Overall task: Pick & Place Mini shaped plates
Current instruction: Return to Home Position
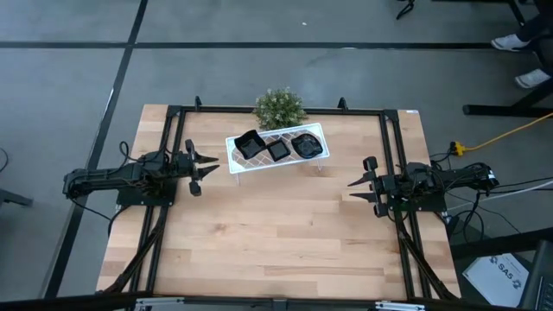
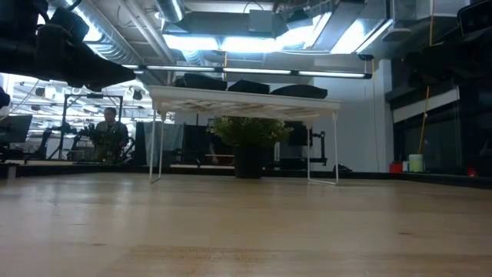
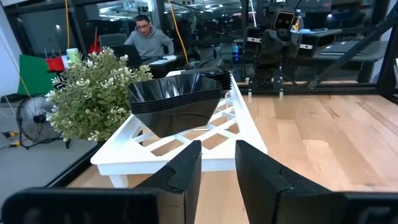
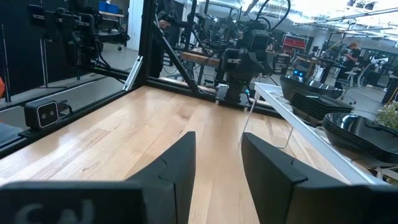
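Black glossy plates sit in three stacks along the white rack, which stands at the far side of the wooden surface just in front of the plant. In the high view no plate lies loose on the surface. The left gripper hangs near the rack's left end. The right gripper is well apart from the rack, over on the right. Both are drawn in close to their bases.

In the low view, the rack stands on thin legs with the three dark stacks on top and the plant behind it. The bare surface runs up to the camera. A person sits far off in the room.

In the left wrist view, the fingers are parted with nothing between them. They point at the rack's near end, where the nearest stack rests beside the plant. The right arm shows far across the surface.

In the right wrist view, this arm's fingers are likewise spread and empty. They look across the bare surface at the left arm, with the rack and three stacks off to one side.

Judging from this, the placing looks finished, and the step in hand is the move to the rest pose. What remains calls only for each arm to settle at its base with released fingers. The left one should keep clear of the rack's edge, so the stacks are not nudged.
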You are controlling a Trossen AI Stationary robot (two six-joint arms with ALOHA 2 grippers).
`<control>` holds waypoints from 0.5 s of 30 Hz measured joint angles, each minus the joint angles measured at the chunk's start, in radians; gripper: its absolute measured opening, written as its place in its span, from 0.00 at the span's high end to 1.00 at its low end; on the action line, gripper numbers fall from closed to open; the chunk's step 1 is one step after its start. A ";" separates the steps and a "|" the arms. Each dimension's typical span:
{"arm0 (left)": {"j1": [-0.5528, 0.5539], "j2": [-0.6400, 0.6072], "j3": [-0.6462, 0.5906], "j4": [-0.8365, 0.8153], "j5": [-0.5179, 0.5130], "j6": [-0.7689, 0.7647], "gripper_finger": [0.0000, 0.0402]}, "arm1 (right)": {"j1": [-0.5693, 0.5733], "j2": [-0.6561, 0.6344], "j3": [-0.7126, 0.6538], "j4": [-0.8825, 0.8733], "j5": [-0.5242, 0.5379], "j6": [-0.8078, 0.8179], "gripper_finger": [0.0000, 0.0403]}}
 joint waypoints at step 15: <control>0.000 0.000 0.000 0.000 0.000 0.000 0.77 | 0.000 0.000 0.000 0.000 0.000 0.000 0.68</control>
